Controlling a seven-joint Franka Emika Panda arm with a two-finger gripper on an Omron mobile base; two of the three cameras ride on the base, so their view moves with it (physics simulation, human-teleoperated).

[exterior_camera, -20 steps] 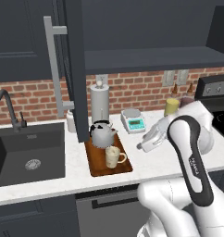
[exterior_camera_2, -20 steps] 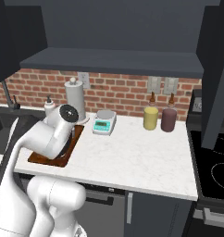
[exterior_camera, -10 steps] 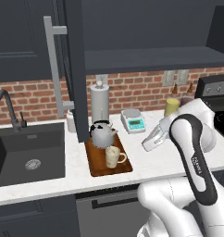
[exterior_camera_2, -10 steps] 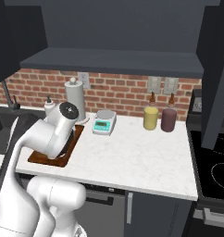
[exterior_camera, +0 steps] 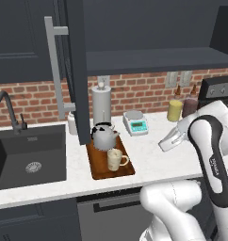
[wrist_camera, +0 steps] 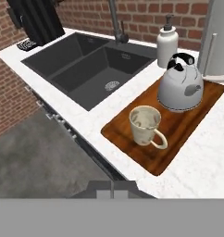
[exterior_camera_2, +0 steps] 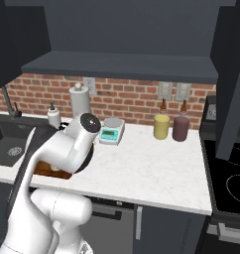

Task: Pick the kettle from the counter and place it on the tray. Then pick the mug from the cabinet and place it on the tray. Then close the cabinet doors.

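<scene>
The silver-grey kettle [wrist_camera: 181, 88] [exterior_camera: 104, 137] and the cream mug [wrist_camera: 145, 124] [exterior_camera: 115, 159] both stand on the reddish-brown tray [wrist_camera: 178, 132] [exterior_camera: 99, 164], the mug in front of the kettle. My gripper [wrist_camera: 112, 186] [exterior_camera: 164, 144] hovers over the white counter [exterior_camera: 149, 160] to the right of the tray, shut and empty, pointing at the mug and kettle. The cabinet [exterior_camera: 153, 59] stands open. Its left door [exterior_camera: 76, 70] juts out above the tray, and its right door [exterior_camera_2: 231, 79] hangs open at the right. My arm hides most of the tray [exterior_camera_2: 45, 171] in the right base view.
A paper-towel roll [exterior_camera: 101, 104] and a soap dispenser [wrist_camera: 167, 41] stand behind the tray. A dark sink [exterior_camera: 28, 155] with a faucet [wrist_camera: 116, 23] lies to its left. A small scale [exterior_camera: 136, 123], a yellow canister [exterior_camera: 175, 110] and a maroon canister [exterior_camera_2: 180, 127] line the back wall. A stove [exterior_camera_2: 231, 183] is at the right.
The hand has drawn back to the right, away from the tray, and its fingers have closed on nothing. Kettle and mug have not moved.
</scene>
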